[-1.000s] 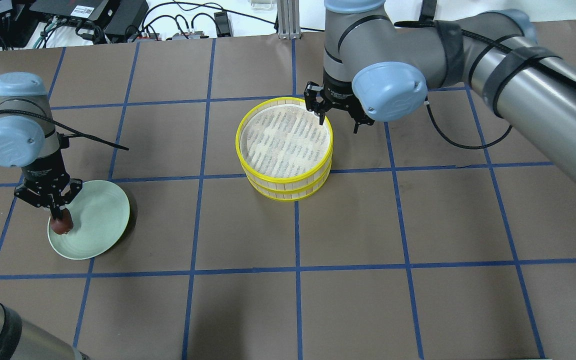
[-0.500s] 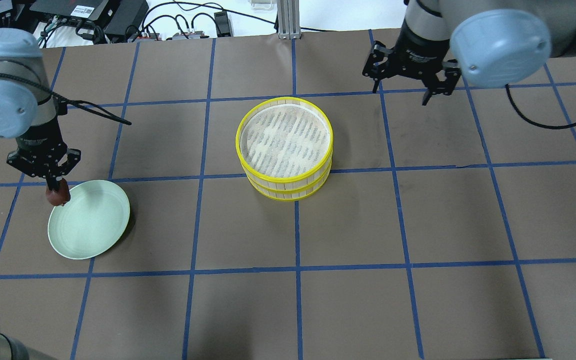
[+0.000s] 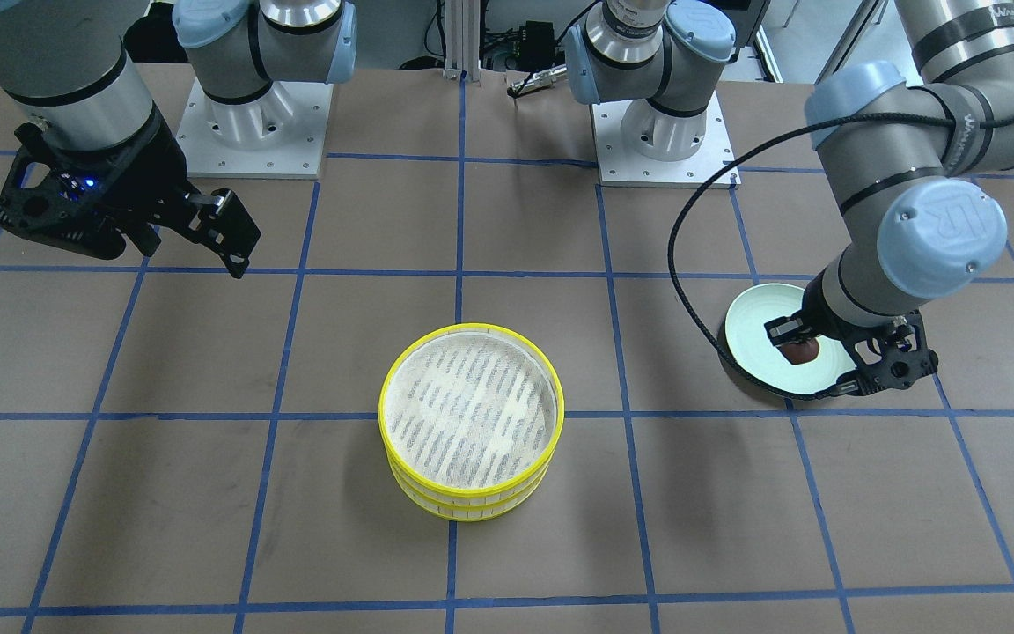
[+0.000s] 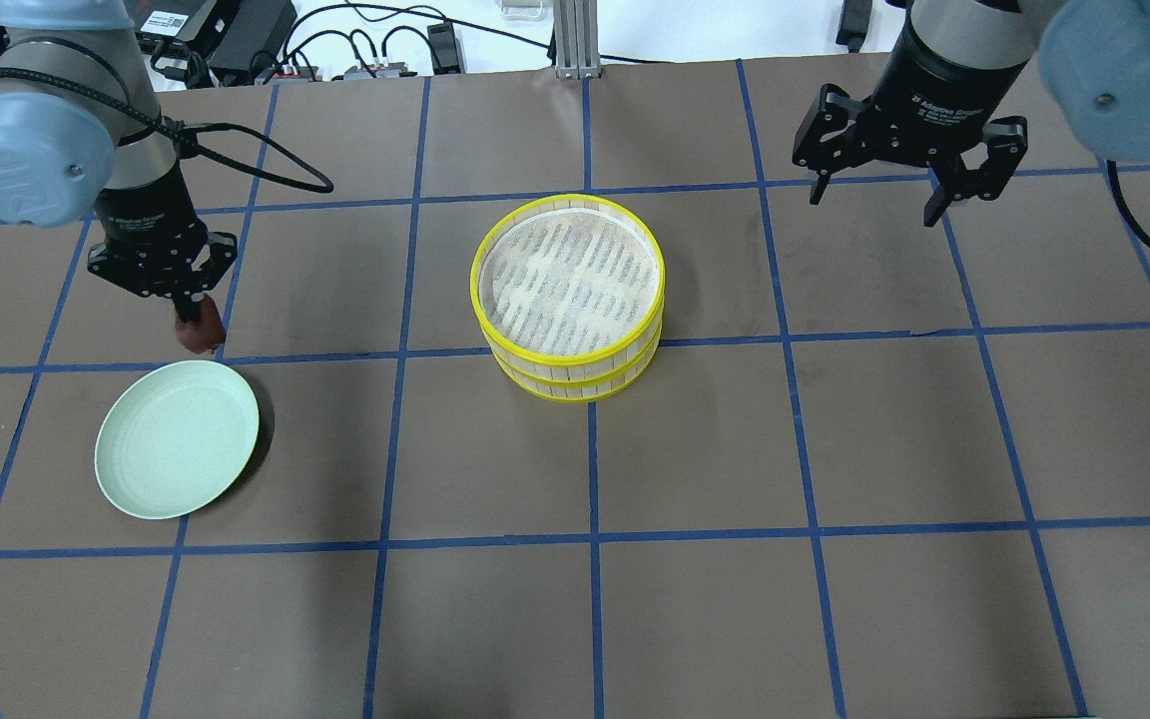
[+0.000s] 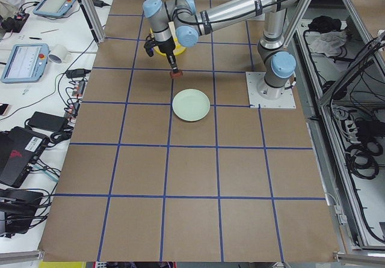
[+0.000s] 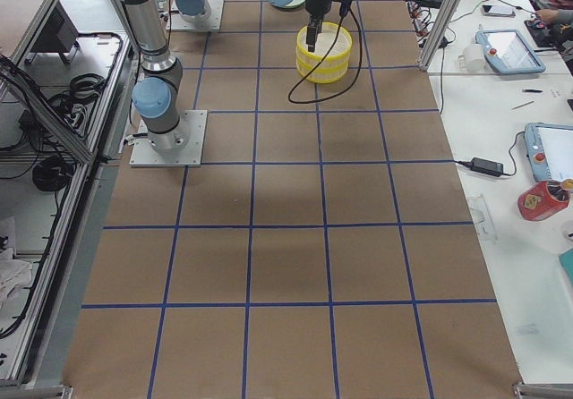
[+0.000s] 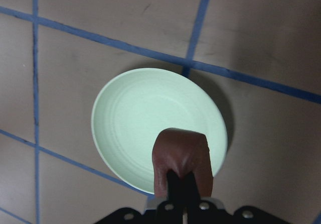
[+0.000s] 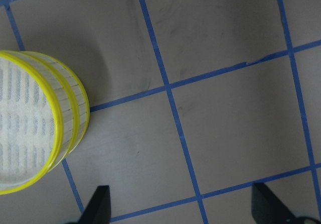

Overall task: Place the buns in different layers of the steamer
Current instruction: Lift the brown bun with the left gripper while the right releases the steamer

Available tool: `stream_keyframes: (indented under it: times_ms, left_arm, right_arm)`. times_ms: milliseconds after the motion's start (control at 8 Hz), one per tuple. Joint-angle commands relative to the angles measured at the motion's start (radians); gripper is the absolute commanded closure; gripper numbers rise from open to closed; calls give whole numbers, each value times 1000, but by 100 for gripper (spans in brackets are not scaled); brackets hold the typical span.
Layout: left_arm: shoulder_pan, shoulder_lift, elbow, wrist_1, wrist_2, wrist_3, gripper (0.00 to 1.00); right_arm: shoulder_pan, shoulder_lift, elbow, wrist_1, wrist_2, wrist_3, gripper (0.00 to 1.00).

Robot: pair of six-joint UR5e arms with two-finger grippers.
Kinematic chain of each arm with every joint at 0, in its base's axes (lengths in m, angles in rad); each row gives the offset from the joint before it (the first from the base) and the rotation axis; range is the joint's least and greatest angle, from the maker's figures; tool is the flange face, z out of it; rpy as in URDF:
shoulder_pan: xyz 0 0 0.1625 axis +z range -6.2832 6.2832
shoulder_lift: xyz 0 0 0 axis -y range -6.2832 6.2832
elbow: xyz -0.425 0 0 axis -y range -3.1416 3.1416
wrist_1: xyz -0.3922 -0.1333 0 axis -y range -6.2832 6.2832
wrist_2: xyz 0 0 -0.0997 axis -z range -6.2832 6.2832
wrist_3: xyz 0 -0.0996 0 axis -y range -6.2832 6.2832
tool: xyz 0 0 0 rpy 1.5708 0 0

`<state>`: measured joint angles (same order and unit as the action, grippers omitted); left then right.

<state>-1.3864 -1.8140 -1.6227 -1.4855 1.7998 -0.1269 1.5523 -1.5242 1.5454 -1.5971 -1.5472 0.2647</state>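
Observation:
Two steamer layers (image 4: 575, 199) with yellow rims stand stacked at the table's middle; the top striped liner is bare. They also show in the front view (image 3: 470, 328) and the right wrist view (image 8: 75, 123). My left gripper (image 4: 198, 322) is shut on the dark reddish-brown bun (image 4: 200, 337), held in the air just past the far edge of the pale green plate (image 4: 176, 439). The bun also shows in the left wrist view (image 7: 181, 156) and the front view (image 3: 799, 352). My right gripper (image 4: 874, 205) is open and empty, far right of the steamer. The cream-white bun is out of view.
The plate (image 3: 753, 326) holds nothing. Cables and electronics (image 4: 186, 30) lie beyond the table's far edge. The two arm bases (image 3: 665, 132) are bolted at the robot's side. Blue tape lines grid the brown table.
My left gripper has lifted the brown bun off the plate and carried it up and toward the far right. My right gripper has left the steamer's far rim and moved off to the right.

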Motion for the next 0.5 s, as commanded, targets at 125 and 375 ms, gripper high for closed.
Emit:
stream_keyframes:
  times_ms: [125, 375]
  left_arm:
    - [-158, 16, 79, 1, -275, -259, 100]
    - [-219, 15, 101, 34, -389, -353, 100]
  right_arm:
    - [-1, -11, -1, 43, -11, -71, 0]
    - [-3, -20, -2, 48, -14, -73, 0]
